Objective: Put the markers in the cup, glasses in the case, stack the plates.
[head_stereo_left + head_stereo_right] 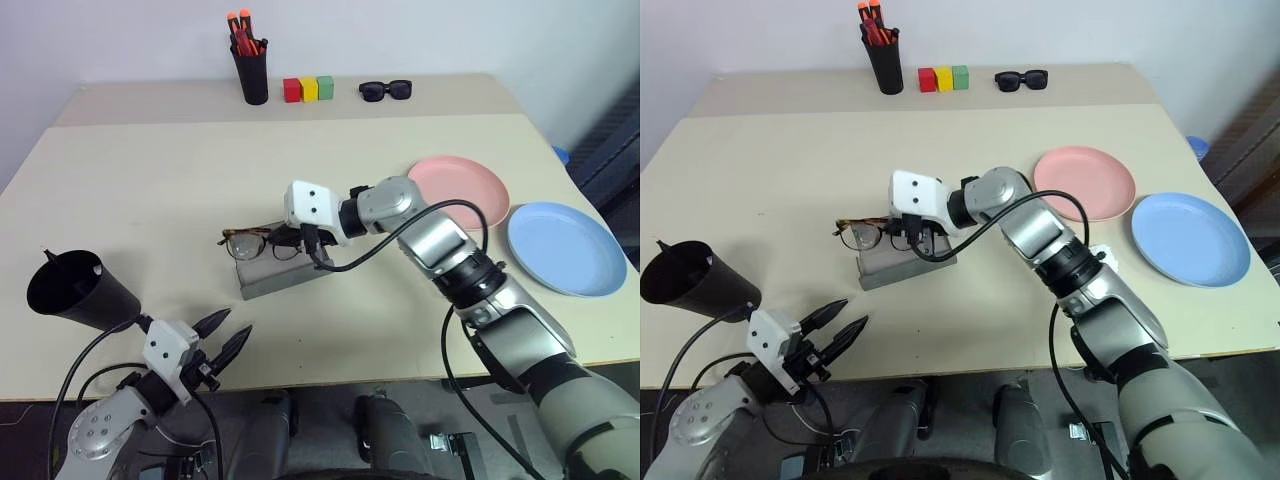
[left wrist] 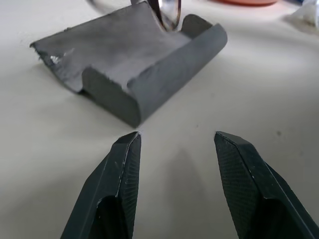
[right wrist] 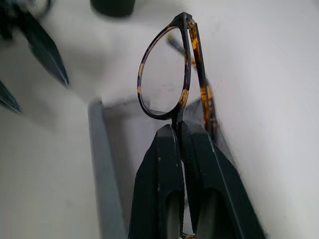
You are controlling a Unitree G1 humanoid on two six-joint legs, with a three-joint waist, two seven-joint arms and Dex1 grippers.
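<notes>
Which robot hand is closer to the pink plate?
The right hand. It holds the glasses over the grey case, some way left of the pink plate. The left hand is farther, near the table's front edge.

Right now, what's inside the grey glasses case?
The case lies open, with nothing resting in its tray. The right gripper holds the glasses by the bridge just above it. The arm covers the case's far end.
</notes>
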